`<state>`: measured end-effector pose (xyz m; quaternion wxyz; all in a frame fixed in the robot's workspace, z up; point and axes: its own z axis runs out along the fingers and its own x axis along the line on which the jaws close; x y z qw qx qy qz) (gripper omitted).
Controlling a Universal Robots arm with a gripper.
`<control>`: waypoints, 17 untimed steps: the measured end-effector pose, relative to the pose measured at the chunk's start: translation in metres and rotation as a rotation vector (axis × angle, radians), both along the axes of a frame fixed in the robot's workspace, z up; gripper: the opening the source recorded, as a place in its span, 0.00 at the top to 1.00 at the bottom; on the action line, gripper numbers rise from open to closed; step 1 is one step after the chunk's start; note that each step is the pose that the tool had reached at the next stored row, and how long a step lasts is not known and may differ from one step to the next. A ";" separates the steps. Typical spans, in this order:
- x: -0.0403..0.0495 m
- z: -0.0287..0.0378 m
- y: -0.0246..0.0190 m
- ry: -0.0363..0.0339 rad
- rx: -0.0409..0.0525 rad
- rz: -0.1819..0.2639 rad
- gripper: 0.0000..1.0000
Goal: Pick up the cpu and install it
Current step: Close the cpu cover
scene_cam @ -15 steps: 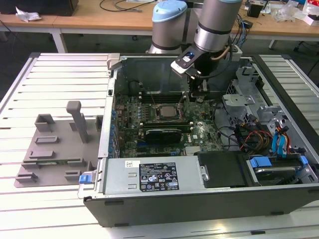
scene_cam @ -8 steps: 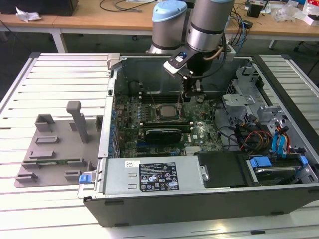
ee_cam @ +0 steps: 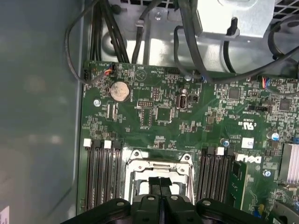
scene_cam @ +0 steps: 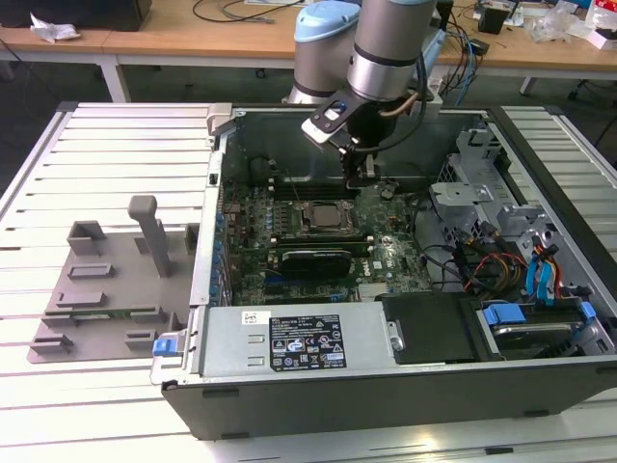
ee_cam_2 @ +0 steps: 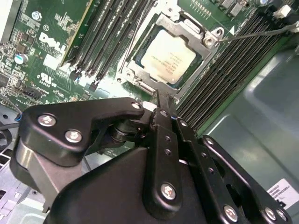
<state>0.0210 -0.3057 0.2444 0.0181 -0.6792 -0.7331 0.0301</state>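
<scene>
cpu [ee_cam_2: 168, 60] lying in socket frame [ee_cam_2: 136, 74] (bracket open), arm [scene_cam: 386, 48] pointing down over it, jaws closed together, empty

The cpu [ee_cam_2: 167, 59] is pale silver, set in a green motherboard [ee_cam: 187, 126] with black memory slots [ee_cam: 212, 177]. The claw [ee_cam_2: 160, 98] is matte black with silver screws. The fixture plate [scene_cam: 101, 289] is plain grey on a white ribbed worktop [scene_cam: 39, 193]. A blue latch [scene_cam: 166, 341] marks the dark case's [scene_cam: 386, 400] 7 o'clock corner.

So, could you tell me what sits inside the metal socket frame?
The cpu lies inside the socket frame, silvery top facing up. Whatever lies beneath it is covered by the chip itself.
</scene>
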 end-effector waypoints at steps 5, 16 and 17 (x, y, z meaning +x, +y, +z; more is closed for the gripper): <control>-0.0112 -0.0008 0.0000 0.0001 -0.0001 0.000 0.89; -0.0303 -0.0022 0.0000 0.0000 -0.0001 0.000 0.89; -0.0321 -0.0023 0.0000 0.0001 -0.0001 0.000 0.89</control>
